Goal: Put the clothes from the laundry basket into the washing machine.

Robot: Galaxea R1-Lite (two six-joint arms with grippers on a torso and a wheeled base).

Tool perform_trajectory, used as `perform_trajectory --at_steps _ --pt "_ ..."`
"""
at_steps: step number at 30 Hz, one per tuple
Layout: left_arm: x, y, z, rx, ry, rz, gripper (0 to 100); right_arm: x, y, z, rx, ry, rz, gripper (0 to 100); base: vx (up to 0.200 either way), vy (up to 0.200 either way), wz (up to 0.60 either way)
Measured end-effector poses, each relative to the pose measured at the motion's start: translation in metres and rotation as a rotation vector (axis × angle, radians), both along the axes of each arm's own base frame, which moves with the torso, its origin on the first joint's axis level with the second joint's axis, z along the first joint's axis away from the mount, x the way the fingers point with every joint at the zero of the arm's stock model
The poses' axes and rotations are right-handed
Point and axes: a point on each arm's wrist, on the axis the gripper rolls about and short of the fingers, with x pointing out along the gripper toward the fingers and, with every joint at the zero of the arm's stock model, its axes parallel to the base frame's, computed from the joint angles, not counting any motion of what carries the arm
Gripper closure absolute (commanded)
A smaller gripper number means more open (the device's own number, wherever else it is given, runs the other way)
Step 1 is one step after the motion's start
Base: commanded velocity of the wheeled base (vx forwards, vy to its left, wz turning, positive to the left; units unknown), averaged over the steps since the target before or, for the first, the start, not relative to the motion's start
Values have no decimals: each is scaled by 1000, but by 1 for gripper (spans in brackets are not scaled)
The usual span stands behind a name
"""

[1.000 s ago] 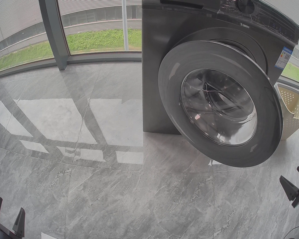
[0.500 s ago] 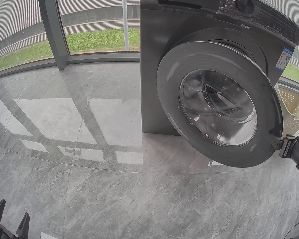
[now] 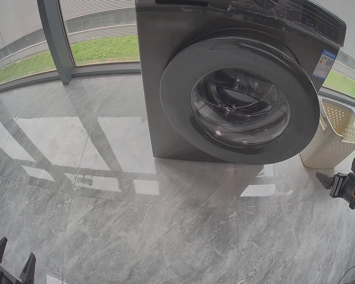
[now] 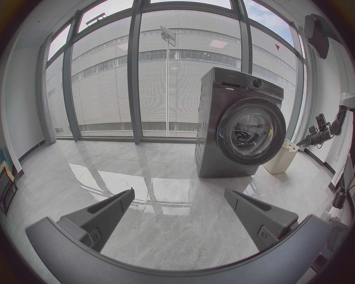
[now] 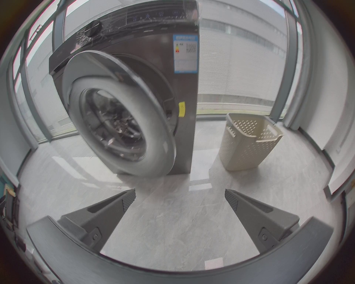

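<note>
Grey washing machine door (image 3: 240, 102) swung nearer shut than half-second before, still ajar; right gripper (image 5: 180, 194) came off its rim, jaws wide, empty; left gripper (image 4: 179, 192) likewise; laundry basket (image 3: 338, 135) sat at door's 3 o'clock.

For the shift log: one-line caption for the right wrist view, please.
Open right claw faces the washing machine, its door ajar, with the cream laundry basket beside it.
</note>
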Motion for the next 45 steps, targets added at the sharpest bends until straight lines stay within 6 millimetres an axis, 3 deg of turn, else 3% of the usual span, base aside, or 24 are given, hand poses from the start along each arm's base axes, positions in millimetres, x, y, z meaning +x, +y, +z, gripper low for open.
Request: perform_trajectory --at_steps 6,11,17,25,35,45 --pt "0 0 0 2 0 0 0 -6 31 -6 30 15 189 0 167 0 0" --pt "0 0 0 3 0 -1 0 -4 55 8 38 -67 278 0 200 0 0" --pt "0 0 0 1 1 -2 0 3 71 18 58 -102 322 0 200 0 0" --pt "0 0 0 -3 1 3 0 4 77 21 62 -108 353 0 50 0 0" --pt "0 0 0 1 1 6 0 0 82 18 63 -98 381 0 0 -200 0" --pt "0 0 0 1 1 3 0 -17 94 5 60 -55 476 0 0 -40 0"
